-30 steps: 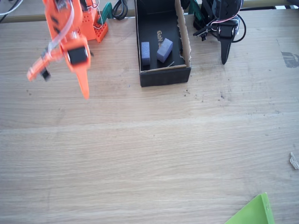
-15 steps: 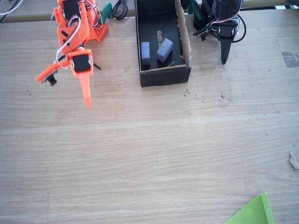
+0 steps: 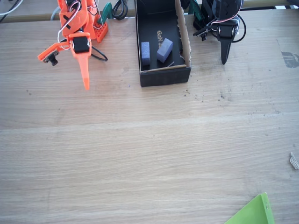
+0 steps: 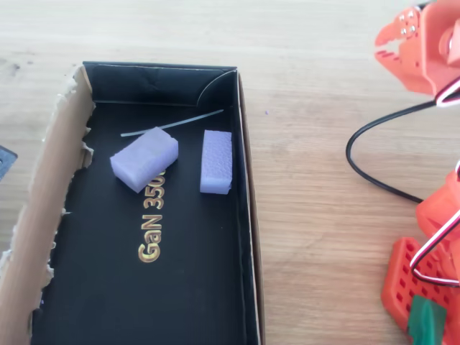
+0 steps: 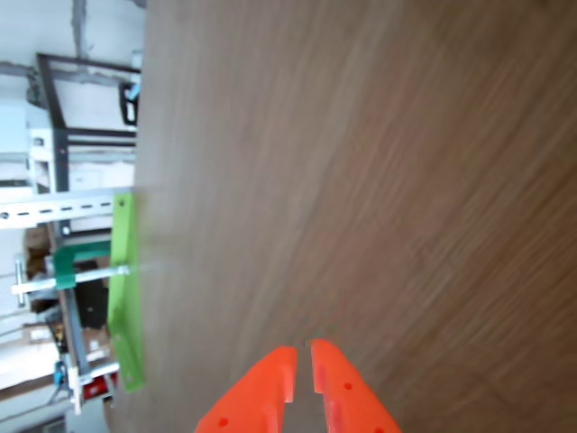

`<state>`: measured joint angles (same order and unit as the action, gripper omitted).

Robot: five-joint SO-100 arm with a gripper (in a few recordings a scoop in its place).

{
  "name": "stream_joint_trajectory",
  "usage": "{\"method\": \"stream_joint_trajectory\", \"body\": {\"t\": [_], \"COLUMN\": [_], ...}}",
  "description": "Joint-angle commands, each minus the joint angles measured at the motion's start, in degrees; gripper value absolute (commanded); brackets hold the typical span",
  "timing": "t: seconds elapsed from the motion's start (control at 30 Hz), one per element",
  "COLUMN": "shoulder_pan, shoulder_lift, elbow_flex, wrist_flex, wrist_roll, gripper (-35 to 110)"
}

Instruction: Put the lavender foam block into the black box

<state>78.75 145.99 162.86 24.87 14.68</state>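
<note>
The slim lavender foam block lies flat on the floor of the black box, close to its left wall in the fixed view. In the overhead view the lavender foam block rests beside the left wall of the black box, near the gold lettering. A chunkier lavender block lies next to it. My orange gripper hangs left of the box, well apart from it, pointing down at the table. In the wrist view the gripper is shut with nothing between its fingers.
The arm's orange base stands at the table's back edge, left of the box. A black cable loops on the wood between base and box. A green sheet pokes in at the front right corner.
The arm has pulled back toward its base, and the gripper has risen slightly. Both blocks in the box have not moved.
</note>
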Motion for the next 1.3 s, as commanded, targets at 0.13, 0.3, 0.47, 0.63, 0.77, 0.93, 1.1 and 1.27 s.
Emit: {"method": "stream_joint_trajectory", "body": {"t": [0.13,0.3,0.47,0.63,0.77,0.93,1.1,1.27], "shoulder_pan": [3.25,3.25,2.02,1.49,3.08,1.76,1.41,0.97], "shoulder_lift": [10.9,23.47,28.04,28.04,28.13,28.13,28.13,28.13], "elbow_flex": [0.53,0.53,0.53,0.53,0.62,0.62,0.62,0.62], "wrist_flex": [18.37,37.44,43.95,46.85,47.72,48.43,48.69,49.04], "wrist_roll": [1.32,5.45,5.8,4.48,4.66,5.89,5.89,5.54], "gripper": [0,0,0,0,0,0,0,0]}}
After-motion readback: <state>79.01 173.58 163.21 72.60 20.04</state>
